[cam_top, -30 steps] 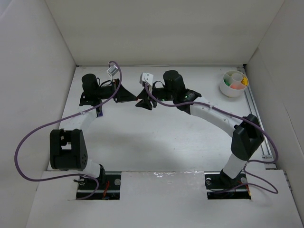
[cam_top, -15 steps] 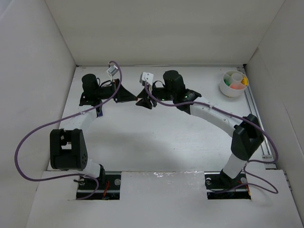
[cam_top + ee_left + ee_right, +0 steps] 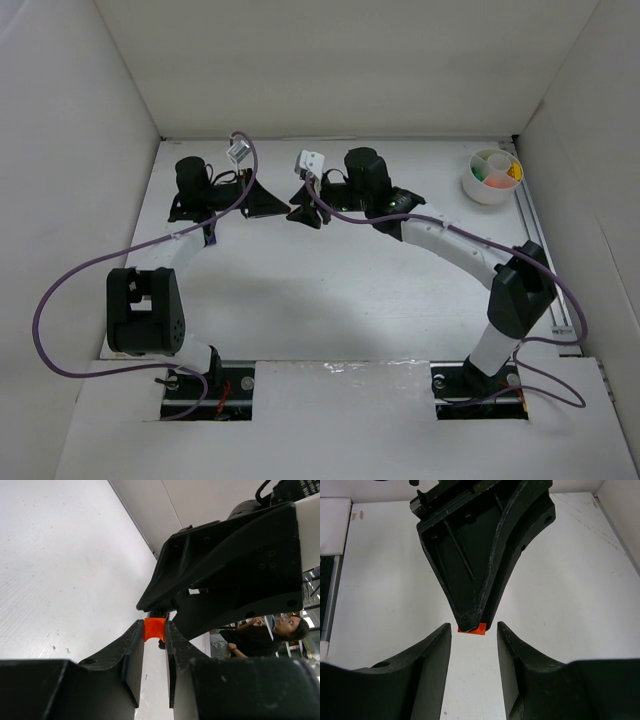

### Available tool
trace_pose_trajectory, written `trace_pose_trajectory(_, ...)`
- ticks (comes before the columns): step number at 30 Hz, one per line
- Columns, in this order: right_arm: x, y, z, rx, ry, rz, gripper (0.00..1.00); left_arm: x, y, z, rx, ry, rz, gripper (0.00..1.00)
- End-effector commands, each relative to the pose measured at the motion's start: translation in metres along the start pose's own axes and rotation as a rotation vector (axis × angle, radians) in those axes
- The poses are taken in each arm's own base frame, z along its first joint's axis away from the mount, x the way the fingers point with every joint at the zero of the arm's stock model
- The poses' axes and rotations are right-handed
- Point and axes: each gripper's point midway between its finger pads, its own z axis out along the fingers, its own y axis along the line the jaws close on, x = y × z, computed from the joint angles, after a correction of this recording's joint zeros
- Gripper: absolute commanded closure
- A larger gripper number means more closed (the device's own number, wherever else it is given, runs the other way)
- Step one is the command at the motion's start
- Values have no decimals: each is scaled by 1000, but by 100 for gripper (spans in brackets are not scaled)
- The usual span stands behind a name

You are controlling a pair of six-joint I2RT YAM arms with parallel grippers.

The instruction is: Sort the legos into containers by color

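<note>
Pinching the orange brick [image 3: 480,629] between the left tool's [image 3: 155,635] tips, over the surface's [image 3: 330,280] far middle. Holding the right tool [image 3: 474,630] nose to nose with it, jaws apart and empty, aiming at the brick dead ahead. Probably handing over toward the divided cup [image 3: 490,190], nearer the right arm.

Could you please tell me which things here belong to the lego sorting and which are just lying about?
Belong to the job: orange lego, pinched in the left fingers; open right fingers facing it; divided white cup holding green, orange and yellow pieces.
Just there: purple cables; rail at the right edge; person in the background.
</note>
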Motion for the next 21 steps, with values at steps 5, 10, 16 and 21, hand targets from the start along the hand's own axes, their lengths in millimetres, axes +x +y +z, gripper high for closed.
trace_pose_trajectory(5,-64,-1,-18,35,-134,-99,56,-3,1,1,-5,4,60,100)
trace_pose_trajectory(10,-60,4,-15,23,-127,-95,56,-5,0,1,-5,4,60,100)
trace_pose_trajectory(16,-56,2,-14,39,-116,-79,47,-5,-3,1,-4,2,78,100)
trace_pose_trajectory(21,-51,1,-14,47,-106,-73,45,-6,-9,0,5,7,96,100)
